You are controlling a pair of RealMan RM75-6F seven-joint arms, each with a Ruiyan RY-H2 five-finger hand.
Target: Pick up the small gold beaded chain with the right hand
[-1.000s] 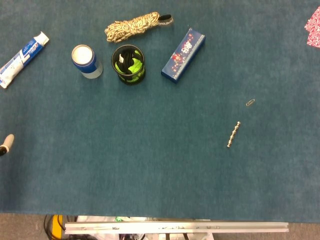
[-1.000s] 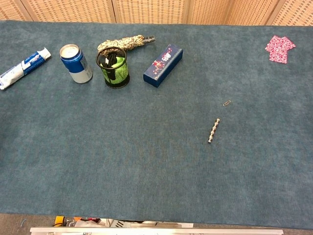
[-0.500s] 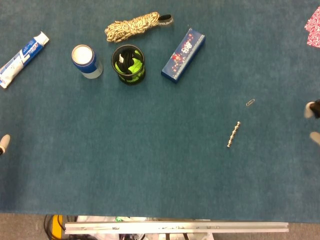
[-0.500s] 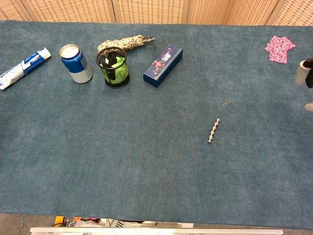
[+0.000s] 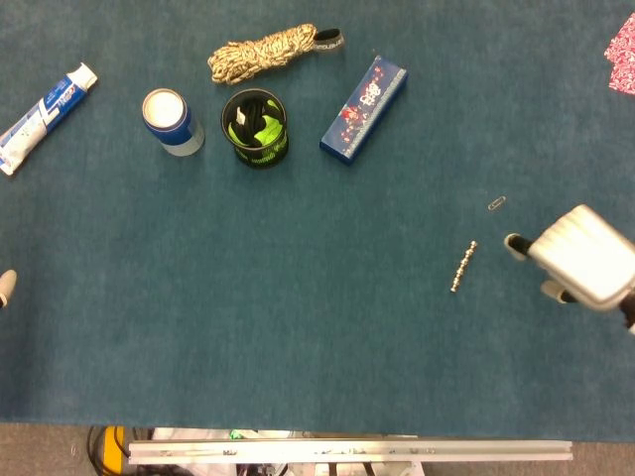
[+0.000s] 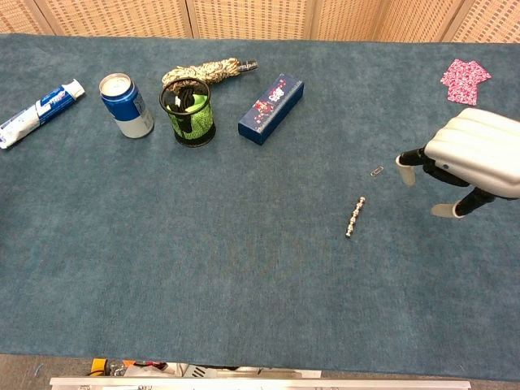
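The small gold beaded chain [image 5: 463, 266] [image 6: 355, 217] lies straight on the blue cloth, right of centre. My right hand [image 5: 580, 260] [image 6: 471, 158] hovers to its right, fingers apart and pointing toward the chain, holding nothing; a gap of cloth separates them. Of my left hand only a fingertip [image 5: 5, 288] shows at the left edge of the head view, so its state is not readable.
A paper clip [image 5: 497, 203] [image 6: 377, 171] lies just beyond the chain, near my right hand. At the back stand a blue box [image 5: 364, 109], a mesh cup [image 5: 255, 129], a can [image 5: 171, 121], a rope bundle [image 5: 263, 50] and toothpaste [image 5: 45, 104]. Pink cloth [image 6: 465, 81] sits far right.
My right hand has come in from the right edge toward the chain. The left hand has barely moved.
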